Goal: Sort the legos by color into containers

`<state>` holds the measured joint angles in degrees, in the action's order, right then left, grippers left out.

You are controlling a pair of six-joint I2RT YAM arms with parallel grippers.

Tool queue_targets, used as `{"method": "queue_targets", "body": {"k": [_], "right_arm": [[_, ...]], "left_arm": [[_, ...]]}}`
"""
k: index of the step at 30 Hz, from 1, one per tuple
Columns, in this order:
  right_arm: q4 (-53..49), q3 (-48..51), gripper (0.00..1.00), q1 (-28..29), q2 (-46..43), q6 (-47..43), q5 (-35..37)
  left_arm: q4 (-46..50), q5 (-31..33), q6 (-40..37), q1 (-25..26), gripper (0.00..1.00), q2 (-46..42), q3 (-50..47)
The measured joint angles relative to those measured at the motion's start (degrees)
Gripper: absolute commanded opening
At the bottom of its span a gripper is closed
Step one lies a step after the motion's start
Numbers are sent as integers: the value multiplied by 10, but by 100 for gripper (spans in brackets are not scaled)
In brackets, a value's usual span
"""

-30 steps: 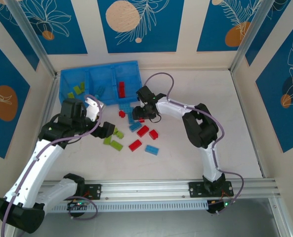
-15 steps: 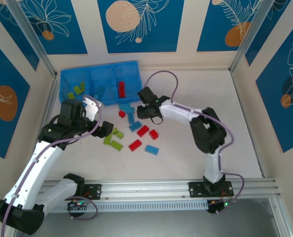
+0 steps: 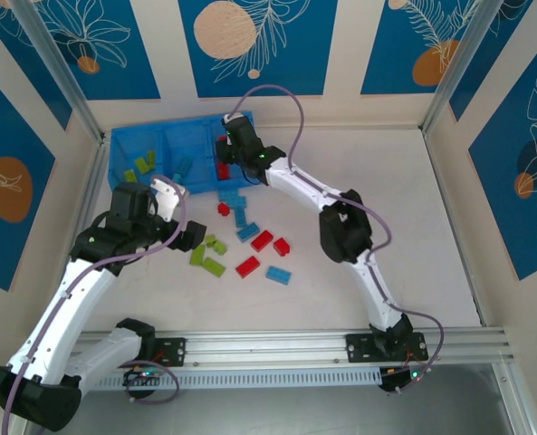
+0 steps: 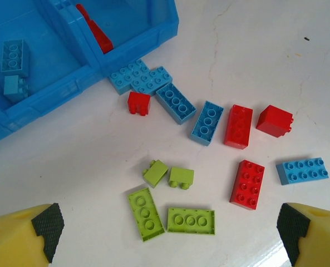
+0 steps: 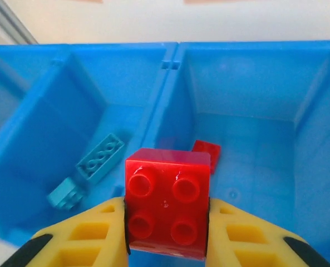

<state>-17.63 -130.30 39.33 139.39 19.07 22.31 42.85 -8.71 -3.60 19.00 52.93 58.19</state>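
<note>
Nearest, the left gripper hung above the white table. Its yellow, black-tipped fingers were spread wide with nothing between them, and the left wrist view cut both off at its bottom corners. Below it lay the loose small plastic bricks. Four lime green bricks were nearest, with four red bricks and several light blue bricks just beyond. The farthest blue ones touched the tray's near wall, and how many were joined there was hard to tell.

Farther on stood the shallow bright-blue plastic tray of three compartments. It held green pieces in the left one, two light blue pieces in the middle and a red piece in the right, which the arm partly hid from above.

Over the right compartment, close to its dividing wall, the right gripper was clamped on a red square four-stud plastic brick, held clear of the tray floor. The frame cut off the lower parts of its fingers.
</note>
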Motion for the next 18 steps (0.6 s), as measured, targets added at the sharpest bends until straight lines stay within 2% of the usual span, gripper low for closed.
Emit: {"method": "queue_targets", "body": {"k": [4,9,13,18], "right_arm": [[-91,-139,52,-7,82,-11,-3],[-163,-159,53,-6,55,-11,-30],[-197,-41,58,-3,-75,-9,-80],[-207,198,66,13,-328,-11,-155]], "left_arm": [[0,0,0,0,100,0,0],[-1,0,0,0,100,3,-1],[-3,8,5,0,100,13,-2],[24,28,71,0,100,43,21]]}}
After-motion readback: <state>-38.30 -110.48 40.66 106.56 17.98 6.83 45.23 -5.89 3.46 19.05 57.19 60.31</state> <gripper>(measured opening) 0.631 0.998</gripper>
